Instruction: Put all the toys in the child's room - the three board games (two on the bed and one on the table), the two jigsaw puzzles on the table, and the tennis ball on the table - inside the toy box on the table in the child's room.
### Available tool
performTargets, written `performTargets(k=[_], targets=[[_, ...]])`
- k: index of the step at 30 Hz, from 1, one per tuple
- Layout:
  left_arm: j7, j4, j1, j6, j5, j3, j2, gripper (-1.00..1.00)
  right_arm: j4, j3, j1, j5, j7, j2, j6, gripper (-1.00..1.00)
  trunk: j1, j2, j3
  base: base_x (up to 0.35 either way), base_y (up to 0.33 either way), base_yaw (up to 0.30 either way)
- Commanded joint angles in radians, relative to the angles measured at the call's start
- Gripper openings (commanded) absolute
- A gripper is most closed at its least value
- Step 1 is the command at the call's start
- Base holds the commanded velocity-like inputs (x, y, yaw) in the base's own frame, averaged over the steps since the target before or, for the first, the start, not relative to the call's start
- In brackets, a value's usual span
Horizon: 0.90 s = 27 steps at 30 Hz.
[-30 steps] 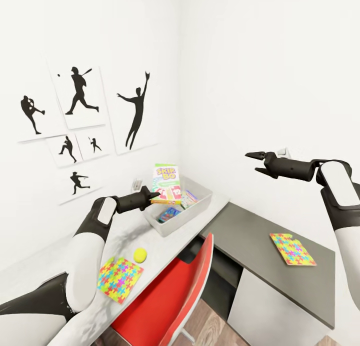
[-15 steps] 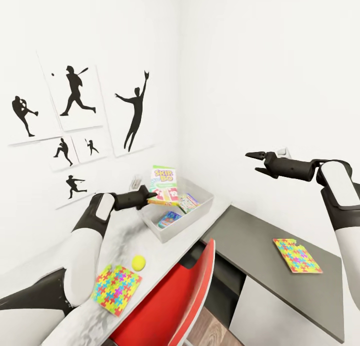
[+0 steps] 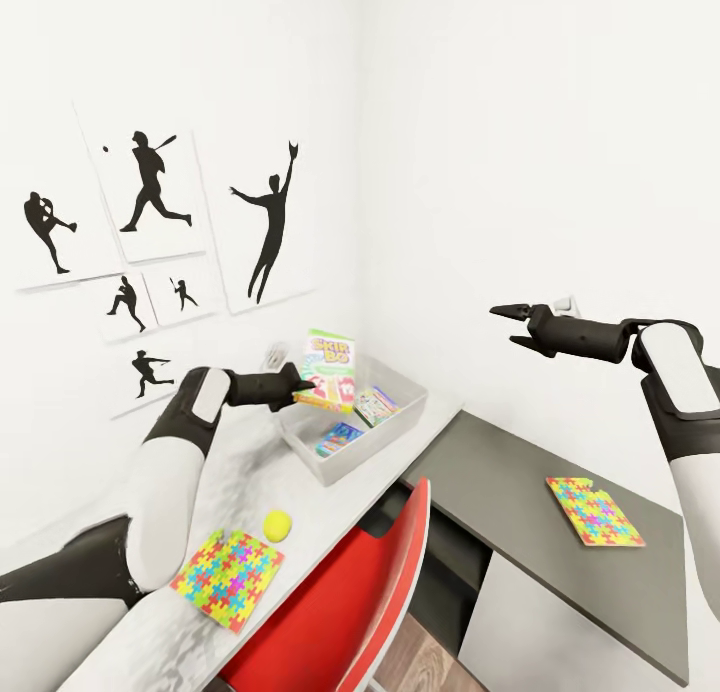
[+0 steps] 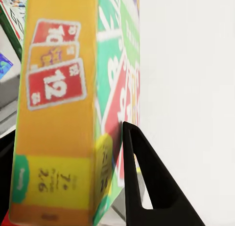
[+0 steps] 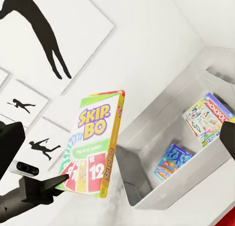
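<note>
The left gripper (image 3: 300, 384) is clamped on the lower end of a green-topped printed card-game box with orange and red panels (image 3: 327, 369), carrying it upright just over the near-left rim of the shallow grey toy bin (image 3: 400, 416); standing it on end this way probably lets it clear the rim and slide in beside the two game boxes (image 3: 358, 419) already lying inside. In the left wrist view a black finger (image 4: 147, 182) presses flat against the box face. The right gripper (image 3: 512, 325) hangs empty, well to the right of the bin, jaws wide open, holding nothing. On the white desk (image 3: 260, 462), nearer than the bin, lie the yellow-green ball (image 3: 277, 522) and a multicoloured jigsaw board (image 3: 227, 577); a second jigsaw board (image 3: 594, 512) lies on the dark grey side cabinet (image 3: 500, 472), right of the bin.
</note>
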Motion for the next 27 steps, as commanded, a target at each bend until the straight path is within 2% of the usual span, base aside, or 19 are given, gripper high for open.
performTargets(k=[1, 4, 15, 18, 19, 23, 25, 27], targets=[[-0.009, 0.000, -0.002, 0.004, -0.010, -0.005, -0.001, -1.00, 0.000, 0.002, -0.001, 0.000, 0.001, -0.001, 0.002, 1.00, 0.001, -0.002, -0.002, 0.000, 0.000, 0.000], [-0.010, 0.001, -0.002, 0.001, -0.011, -0.023, -0.001, -1.00, 0.000, 0.002, -0.001, 0.000, 0.001, -0.001, 0.002, 1.00, 0.001, -0.002, -0.002, 0.006, 0.000, 0.000], [0.001, 0.004, -0.002, -0.003, -0.015, -0.047, -0.007, -1.00, -0.031, 0.002, 0.000, -0.001, 0.002, -0.004, 0.002, 1.00, 0.001, -0.002, -0.002, 0.102, 0.035, 0.000], [0.002, 0.011, -0.002, -0.004, -0.015, -0.090, -0.006, -1.00, -0.054, 0.002, 0.005, -0.001, 0.002, -0.005, 0.002, 1.00, 0.001, -0.002, -0.002, 0.153, 0.063, 0.000], [0.003, 0.027, -0.002, -0.006, -0.015, -0.130, -0.006, -1.00, -0.061, 0.001, 0.014, -0.001, 0.002, -0.005, 0.002, 1.00, 0.001, -0.002, -0.002, 0.150, 0.065, 0.000], [-0.020, 0.049, 0.002, -0.027, 0.000, -0.154, -0.030, -1.00, -0.054, -0.015, 0.037, 0.000, 0.008, -0.009, 0.002, 1.00, 0.001, -0.002, -0.003, 0.000, 0.000, 0.000], [-0.018, 0.048, 0.003, -0.032, 0.000, -0.166, -0.031, -1.00, -0.054, -0.015, 0.048, 0.000, 0.008, -0.006, 0.002, 1.00, 0.001, -0.002, -0.003, 0.000, 0.000, 0.000], [-0.016, 0.037, 0.004, -0.022, 0.000, -0.161, -0.030, -1.00, -0.052, -0.016, 0.047, -0.002, 0.008, -0.004, 0.002, 1.00, 0.001, -0.002, -0.003, 0.000, 0.000, 0.000]])
